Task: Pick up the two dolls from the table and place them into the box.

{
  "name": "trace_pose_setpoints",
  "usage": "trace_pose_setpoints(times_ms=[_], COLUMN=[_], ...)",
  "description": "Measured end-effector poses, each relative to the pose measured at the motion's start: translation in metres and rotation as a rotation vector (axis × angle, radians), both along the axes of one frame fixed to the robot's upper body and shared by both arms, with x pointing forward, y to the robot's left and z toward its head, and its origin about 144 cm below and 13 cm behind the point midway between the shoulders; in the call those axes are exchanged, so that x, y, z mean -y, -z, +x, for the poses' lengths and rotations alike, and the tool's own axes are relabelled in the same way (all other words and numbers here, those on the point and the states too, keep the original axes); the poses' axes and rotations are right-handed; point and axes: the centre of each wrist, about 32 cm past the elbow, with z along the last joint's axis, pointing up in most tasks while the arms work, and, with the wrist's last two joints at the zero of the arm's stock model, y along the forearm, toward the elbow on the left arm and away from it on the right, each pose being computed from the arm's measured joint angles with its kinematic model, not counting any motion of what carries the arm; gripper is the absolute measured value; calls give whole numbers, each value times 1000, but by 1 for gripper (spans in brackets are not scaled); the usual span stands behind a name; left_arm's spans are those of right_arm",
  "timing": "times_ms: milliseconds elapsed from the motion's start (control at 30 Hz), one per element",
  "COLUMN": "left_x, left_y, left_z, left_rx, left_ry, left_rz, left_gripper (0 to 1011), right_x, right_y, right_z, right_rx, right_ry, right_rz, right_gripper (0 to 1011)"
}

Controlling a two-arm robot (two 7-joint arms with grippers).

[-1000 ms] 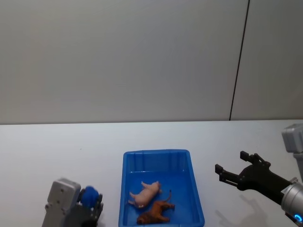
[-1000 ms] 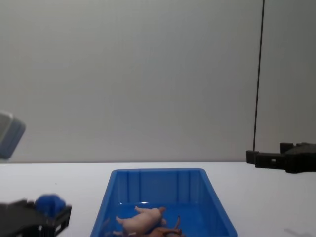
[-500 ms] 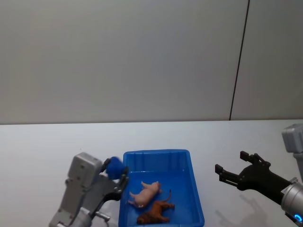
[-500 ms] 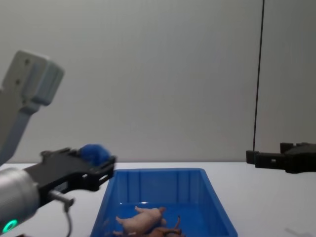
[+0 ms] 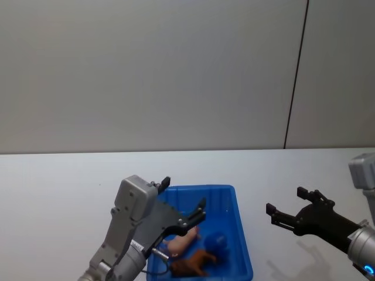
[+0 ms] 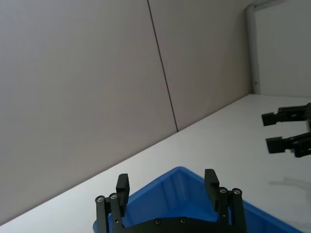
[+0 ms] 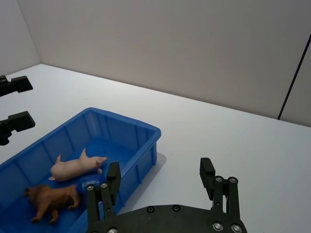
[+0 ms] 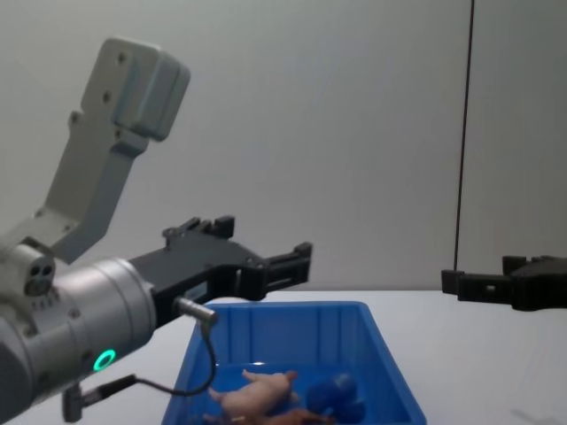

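Nearest the robot, the lion (image 5: 190, 264) lies on its side on the floor of the blue box (image 5: 241, 246), at the near end. Just beyond it and touching it, the pale pink pig (image 5: 181, 240) also lies on its side, partly hidden in the head view by the left arm. Beside the two dolls, toward the right wall of the box, sits a small blue object (image 5: 218, 240) whose shape cannot be made out. The left gripper (image 5: 183, 201) hangs above the left half of the box with its fingers spread apart and nothing between them. The box rests on the white counter (image 5: 64, 181), near its front edge. Off to the right, well apart from the box, the right gripper (image 5: 288, 208) hovers above the counter, its fingers likewise released and empty. A plain grey wall (image 5: 152, 70) rises behind the counter.
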Motion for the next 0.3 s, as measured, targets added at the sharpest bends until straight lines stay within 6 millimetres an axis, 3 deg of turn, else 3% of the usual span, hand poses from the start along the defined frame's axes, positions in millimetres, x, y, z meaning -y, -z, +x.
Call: trace_pose_setpoints(times_ms=[100,300], left_x=[1,3], left_y=[-1,-4], left_z=[1,1], left_rx=[12,38], left_ry=[18,55], left_rz=[-9,-30], left_gripper=[1002,1001], right_x=[0,0], right_y=[0,0], right_z=[0,0], right_rx=[0,0], right_ry=[0,0], right_rz=[0,0], right_gripper=[1001,1001])
